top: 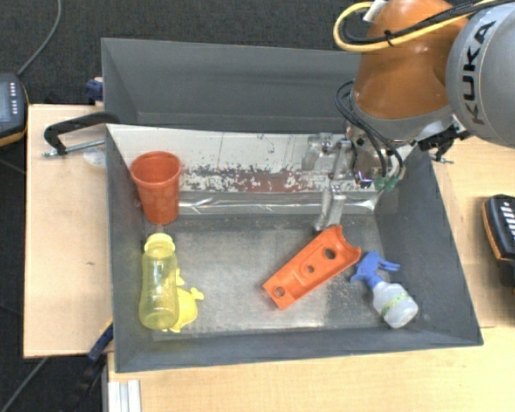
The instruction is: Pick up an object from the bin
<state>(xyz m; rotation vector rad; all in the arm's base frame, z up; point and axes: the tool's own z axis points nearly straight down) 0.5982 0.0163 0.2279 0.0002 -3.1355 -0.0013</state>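
The tool (329, 223) hung right at the upper end of an orange bracket (311, 267), a flat bar with holes lying slantwise on the floor of the bin (240, 80). I couldn't tell whether the tool was apart or together. The bracket looked light, stiff and probably a bit slick, so I'd have gripped it across its narrow width. A spray bottle (386, 294) lay just right of the bracket, near enough to get nudged. A cup (156, 184) and a yellow bottle (159, 286) sat well to the bracket's left, out of the way.

Bin (240, 84): cup (156, 185), bottle (159, 286), bracket (312, 267), sprayer (386, 294)
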